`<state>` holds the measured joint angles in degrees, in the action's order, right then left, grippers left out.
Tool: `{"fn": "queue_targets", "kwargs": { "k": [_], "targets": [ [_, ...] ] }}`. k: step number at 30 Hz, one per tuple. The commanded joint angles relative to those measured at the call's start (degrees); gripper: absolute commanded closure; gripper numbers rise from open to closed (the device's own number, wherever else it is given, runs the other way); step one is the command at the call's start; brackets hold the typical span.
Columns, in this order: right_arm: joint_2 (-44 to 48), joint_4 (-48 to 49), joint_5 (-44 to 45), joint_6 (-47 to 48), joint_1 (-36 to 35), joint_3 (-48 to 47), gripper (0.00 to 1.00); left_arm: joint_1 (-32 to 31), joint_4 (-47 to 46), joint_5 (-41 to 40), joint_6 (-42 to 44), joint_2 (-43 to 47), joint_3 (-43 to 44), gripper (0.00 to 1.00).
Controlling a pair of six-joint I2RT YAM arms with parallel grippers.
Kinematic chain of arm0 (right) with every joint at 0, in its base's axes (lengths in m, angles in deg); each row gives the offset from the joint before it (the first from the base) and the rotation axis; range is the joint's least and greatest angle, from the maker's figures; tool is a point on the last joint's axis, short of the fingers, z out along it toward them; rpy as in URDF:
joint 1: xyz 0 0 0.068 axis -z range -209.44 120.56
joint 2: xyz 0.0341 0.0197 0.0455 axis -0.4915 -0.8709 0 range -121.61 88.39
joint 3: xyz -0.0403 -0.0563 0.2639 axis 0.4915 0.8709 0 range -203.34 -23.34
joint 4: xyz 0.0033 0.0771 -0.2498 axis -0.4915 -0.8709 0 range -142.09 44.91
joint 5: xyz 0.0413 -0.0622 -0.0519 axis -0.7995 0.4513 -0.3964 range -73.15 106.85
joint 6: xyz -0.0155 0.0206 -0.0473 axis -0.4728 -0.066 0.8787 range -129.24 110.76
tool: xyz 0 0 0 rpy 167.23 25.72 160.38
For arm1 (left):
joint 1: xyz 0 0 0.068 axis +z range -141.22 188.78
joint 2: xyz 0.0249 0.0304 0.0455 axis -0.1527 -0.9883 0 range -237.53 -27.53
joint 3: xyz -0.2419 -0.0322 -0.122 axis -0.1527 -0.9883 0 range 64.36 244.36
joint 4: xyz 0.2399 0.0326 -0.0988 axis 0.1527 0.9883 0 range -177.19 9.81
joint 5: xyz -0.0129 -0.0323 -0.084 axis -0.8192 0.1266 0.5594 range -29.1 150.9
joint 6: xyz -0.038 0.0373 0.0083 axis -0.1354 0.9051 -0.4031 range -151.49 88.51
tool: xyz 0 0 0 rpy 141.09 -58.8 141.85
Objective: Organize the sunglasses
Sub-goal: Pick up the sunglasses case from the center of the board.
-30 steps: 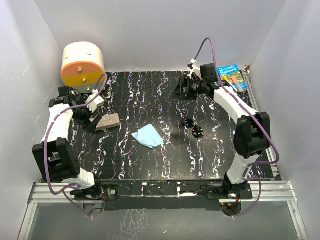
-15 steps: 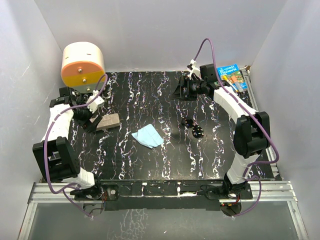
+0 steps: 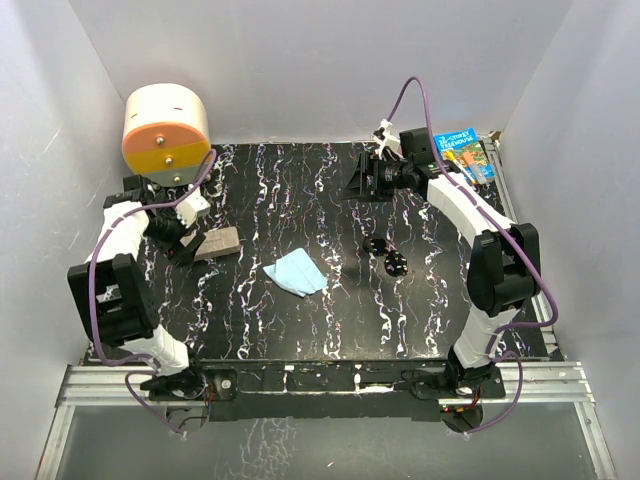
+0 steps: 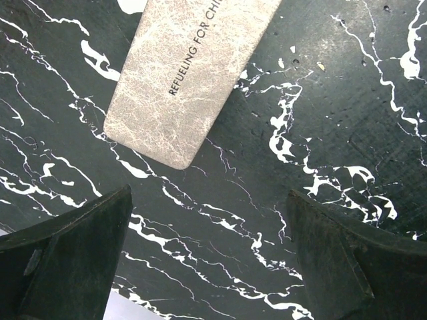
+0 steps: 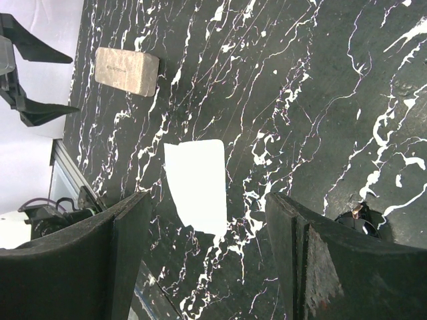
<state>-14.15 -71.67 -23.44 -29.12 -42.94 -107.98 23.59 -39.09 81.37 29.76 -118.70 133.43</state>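
The black sunglasses (image 3: 387,255) lie folded on the marble table right of centre; a bit of them shows in the right wrist view (image 5: 359,220) behind my right finger. The grey-brown case (image 3: 217,242) lies shut at the left, and shows in the left wrist view (image 4: 193,73) and the right wrist view (image 5: 127,71). My left gripper (image 3: 186,250) is open and empty, just short of the case's near end (image 4: 210,267). My right gripper (image 3: 355,182) is open and empty at the back of the table, well behind the sunglasses (image 5: 207,260).
A light-blue cloth (image 3: 296,272) lies between case and sunglasses, white in the right wrist view (image 5: 197,183). A cream and orange cylinder (image 3: 165,130) stands at the back left. A blue book (image 3: 465,152) lies at the back right. White walls close in three sides.
My left arm has shifted a little right and back, the gripper staying by the case. The right arm, case, cloth and sunglasses have not moved.
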Motion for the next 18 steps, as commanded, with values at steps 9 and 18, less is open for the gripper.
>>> {"fn": "queue_targets", "kwargs": {
  "k": [9, 18],
  "targets": [
    [1.6, 1.8, -0.1, 0.3, 0.2, -0.9, 0.25, 0.6, 3.6, 6.9, 8.0, -7.6, 9.1, 0.03],
    [1.6, 1.9, 0.8, -0.2, 0.2, -0.9, 0.25, 0.5, 3.8, 6.1, 17.4, -12.0, 11.7, 0.03]
  ]
}}
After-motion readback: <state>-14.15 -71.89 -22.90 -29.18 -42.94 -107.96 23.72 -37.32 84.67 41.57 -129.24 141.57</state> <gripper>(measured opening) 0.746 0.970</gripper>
